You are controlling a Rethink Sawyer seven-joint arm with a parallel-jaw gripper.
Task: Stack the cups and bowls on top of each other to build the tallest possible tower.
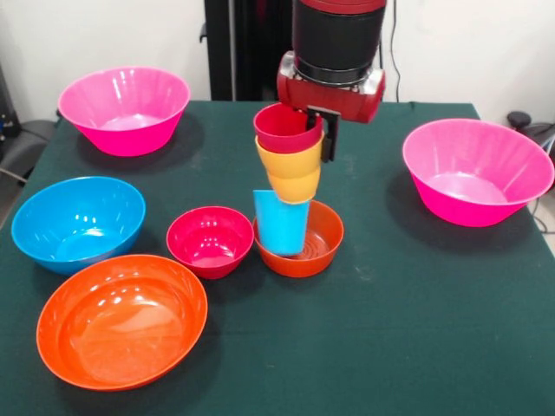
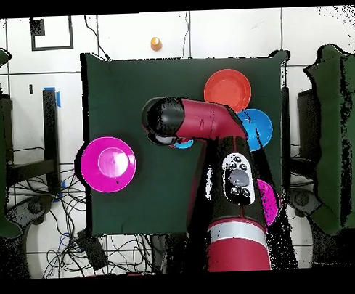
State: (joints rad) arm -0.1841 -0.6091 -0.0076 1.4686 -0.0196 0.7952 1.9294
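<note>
A leaning stack of cups hangs from my gripper over the blue cup, which stands in the small orange bowl [image 1: 319, 247]: the yellow cup at the bottom and the red cup [image 1: 284, 130] on top. My gripper [image 1: 319, 139] is right over the stack, shut on the red cup's rim, with one black finger [image 1: 329, 139] down its right side. The small crimson bowl [image 1: 210, 240] sits just left of the stack. In the overhead view the arm [image 2: 201, 121] covers the stack.
Two large pink bowls stand at the back left [image 1: 124, 109] and right [image 1: 477, 171]. The blue bowl [image 1: 77, 222] and the wide orange bowl [image 1: 121, 319] lie at the front left. From overhead I see a pink bowl [image 2: 108, 164], the blue bowl [image 2: 260, 128] and the orange bowl [image 2: 227, 89].
</note>
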